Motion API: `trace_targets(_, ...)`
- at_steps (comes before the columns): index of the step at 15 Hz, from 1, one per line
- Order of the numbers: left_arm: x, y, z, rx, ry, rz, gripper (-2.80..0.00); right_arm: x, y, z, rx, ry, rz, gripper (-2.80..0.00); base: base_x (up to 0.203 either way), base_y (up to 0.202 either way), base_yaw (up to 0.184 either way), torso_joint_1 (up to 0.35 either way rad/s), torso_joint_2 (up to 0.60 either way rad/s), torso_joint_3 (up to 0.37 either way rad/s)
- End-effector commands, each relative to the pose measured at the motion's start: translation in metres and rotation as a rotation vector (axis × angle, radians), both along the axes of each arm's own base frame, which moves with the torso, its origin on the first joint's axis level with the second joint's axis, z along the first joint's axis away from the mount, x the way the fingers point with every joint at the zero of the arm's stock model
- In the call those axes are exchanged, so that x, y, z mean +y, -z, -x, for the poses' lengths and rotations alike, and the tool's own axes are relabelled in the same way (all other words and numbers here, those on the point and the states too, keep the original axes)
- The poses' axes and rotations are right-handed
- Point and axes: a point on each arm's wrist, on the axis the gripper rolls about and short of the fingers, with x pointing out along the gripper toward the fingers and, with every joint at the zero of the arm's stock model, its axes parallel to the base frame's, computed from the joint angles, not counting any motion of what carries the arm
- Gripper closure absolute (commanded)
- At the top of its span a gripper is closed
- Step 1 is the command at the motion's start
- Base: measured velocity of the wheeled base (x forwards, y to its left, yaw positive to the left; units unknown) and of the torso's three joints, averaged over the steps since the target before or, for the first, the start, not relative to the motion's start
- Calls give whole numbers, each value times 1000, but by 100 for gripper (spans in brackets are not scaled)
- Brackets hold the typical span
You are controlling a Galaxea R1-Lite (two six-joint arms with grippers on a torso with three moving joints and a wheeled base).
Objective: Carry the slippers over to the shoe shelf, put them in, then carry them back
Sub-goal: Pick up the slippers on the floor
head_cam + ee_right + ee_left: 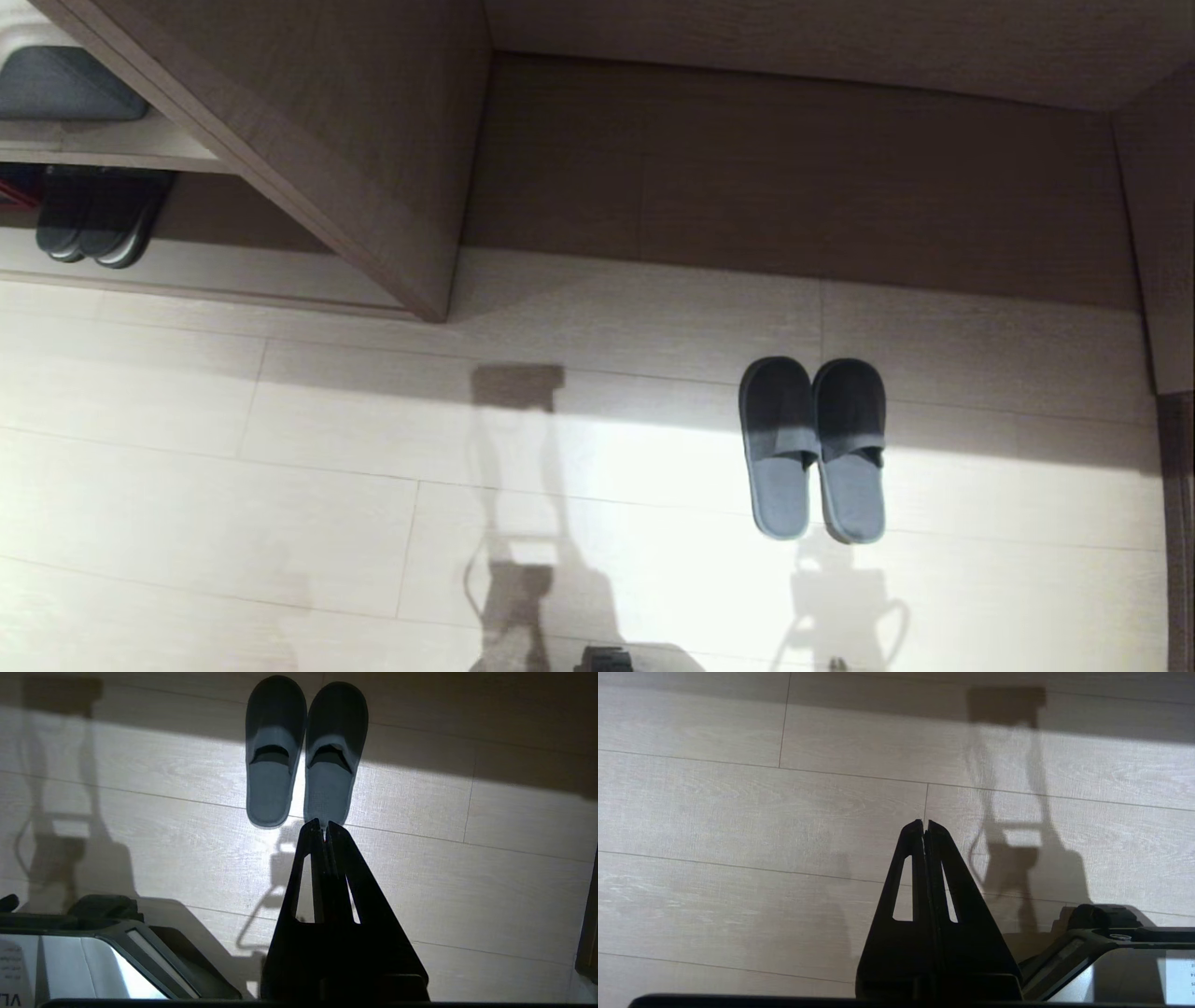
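Slippers [813,448], flat grey-blue fabric pair with rounded toes and wide upper bands: side by side, touching, on the pale wood-plank floor [280,485], toes toward the brown recess wall. Right claw [325,827] hangs above the floor just short of the heels, tips pressed together, holding nothing. Left claw [923,826] likewise closed and empty, over bare planks. Beige wood-grain shoe shelf [187,154] stands well apart to the robot's left, a black pair [98,219] inside. Judged step: pickup not begun. Next: part the right claw's tips, descend onto the pair.
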Motion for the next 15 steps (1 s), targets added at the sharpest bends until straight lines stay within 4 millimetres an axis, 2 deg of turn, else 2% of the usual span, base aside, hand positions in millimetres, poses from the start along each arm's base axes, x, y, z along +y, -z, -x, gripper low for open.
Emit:
trace_targets(1, 0, 0, 0, 0, -2, 1, 0, 0, 0, 0, 1, 0, -1, 0, 0, 0, 0, -2, 4, -198)
trace_targets(15, 0, 0, 0, 0, 0, 1, 0, 0, 0, 0, 2, 5, -2, 0, 0, 0, 0, 3, 3, -195)
